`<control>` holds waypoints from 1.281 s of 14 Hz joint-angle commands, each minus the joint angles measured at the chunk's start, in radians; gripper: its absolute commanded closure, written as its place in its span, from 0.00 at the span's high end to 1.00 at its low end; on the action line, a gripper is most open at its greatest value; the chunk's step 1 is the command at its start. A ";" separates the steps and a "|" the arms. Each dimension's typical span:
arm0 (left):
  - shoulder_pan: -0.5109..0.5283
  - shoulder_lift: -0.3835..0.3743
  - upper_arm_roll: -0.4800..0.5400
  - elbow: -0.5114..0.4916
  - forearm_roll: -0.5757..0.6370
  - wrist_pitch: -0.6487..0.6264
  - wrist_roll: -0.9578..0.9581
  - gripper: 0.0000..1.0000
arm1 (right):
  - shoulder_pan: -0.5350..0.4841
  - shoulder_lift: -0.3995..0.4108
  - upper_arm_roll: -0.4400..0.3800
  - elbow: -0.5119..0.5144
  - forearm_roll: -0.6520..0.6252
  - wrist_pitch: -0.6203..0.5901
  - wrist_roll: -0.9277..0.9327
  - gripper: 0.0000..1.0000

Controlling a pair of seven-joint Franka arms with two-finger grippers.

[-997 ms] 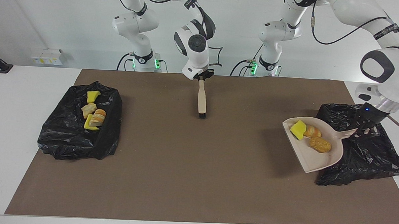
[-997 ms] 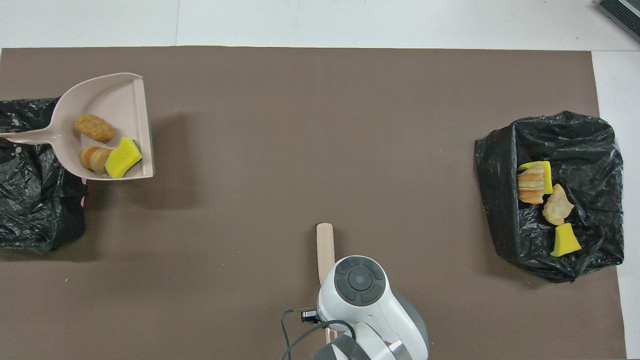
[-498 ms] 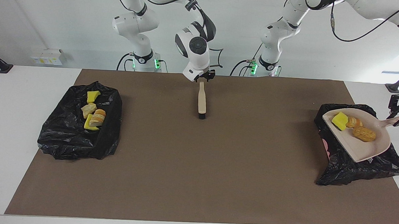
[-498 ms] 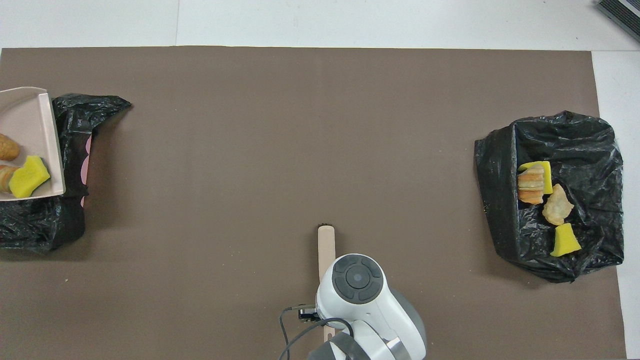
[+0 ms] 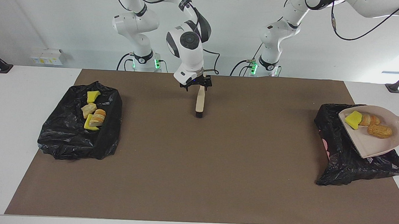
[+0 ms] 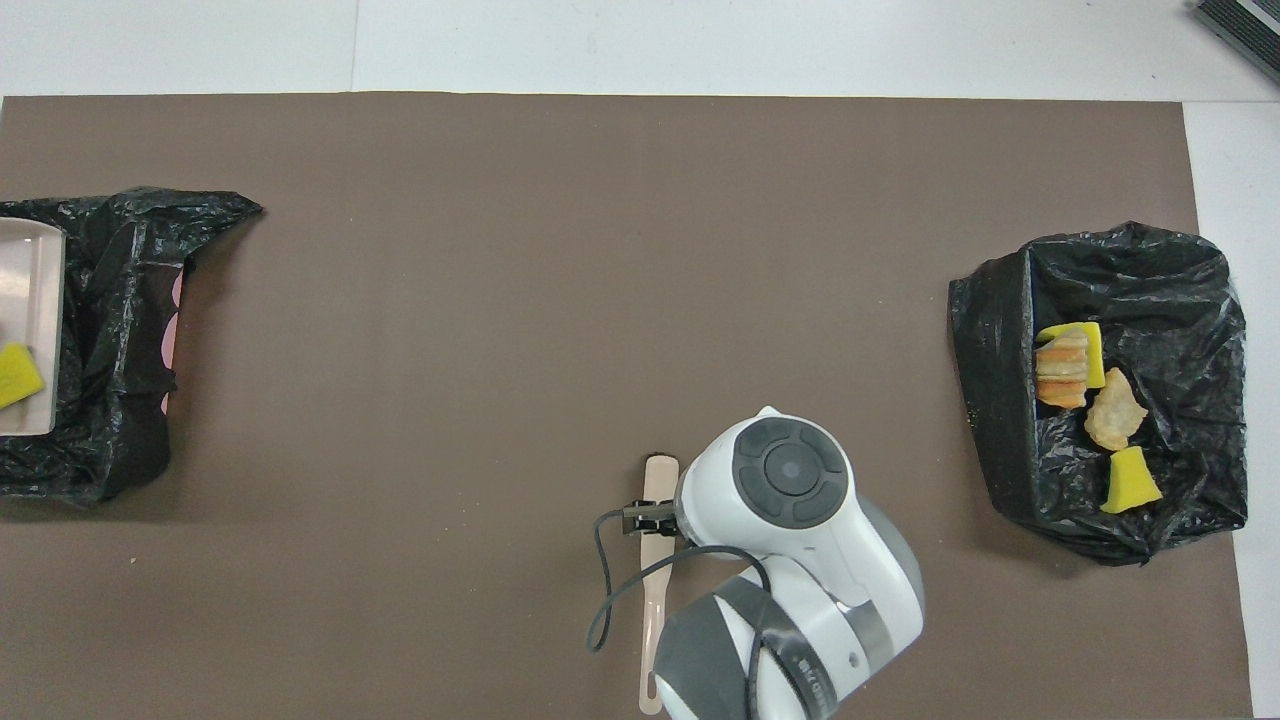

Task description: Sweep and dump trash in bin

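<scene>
Brown surface (image 5: 196,179): four trash bits (image 5: 92,112) sit in one bin (image 5: 67,140); three wait undumped in the dustpan (image 5: 369,146) the unseen left claw grips; right claw (image 5: 197,84) open astride brush (image 5: 199,105).

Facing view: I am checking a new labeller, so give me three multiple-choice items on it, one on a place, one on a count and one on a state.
1. Where is the brush?
A. On the mat between the two bins, under the right pincer
B. Inside a bin
C. In the dustpan

2. How many trash bits lie in the bin at the right arm's end?
A. Two
B. Four
C. Seven

3. How is the dustpan?
A. Empty, flat on the mat
B. Raised over the bin at the left arm's end, with three bits in it
C. Upside down in a bin

Answers:
1 A: its bristle end rests on the brown mat mid-table.
2 B: two yellow chunks and two bread-like lumps show on the black liner.
3 B: one yellow chunk and two brown lumps sit in its tray.
</scene>
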State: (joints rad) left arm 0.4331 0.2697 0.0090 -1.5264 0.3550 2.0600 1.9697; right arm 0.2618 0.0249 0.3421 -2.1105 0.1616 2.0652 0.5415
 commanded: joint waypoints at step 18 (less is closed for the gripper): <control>-0.240 -0.205 -0.001 -0.140 0.560 -0.095 -0.324 0.00 | -0.156 -0.126 -0.354 0.388 -0.155 -0.408 -0.301 1.00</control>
State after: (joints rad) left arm 0.2444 0.0934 0.0003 -1.6299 0.9863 2.0149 1.6644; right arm 0.1039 -0.0649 0.0175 -1.7391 0.0045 1.7068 0.2614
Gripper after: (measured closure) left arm 0.687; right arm 0.000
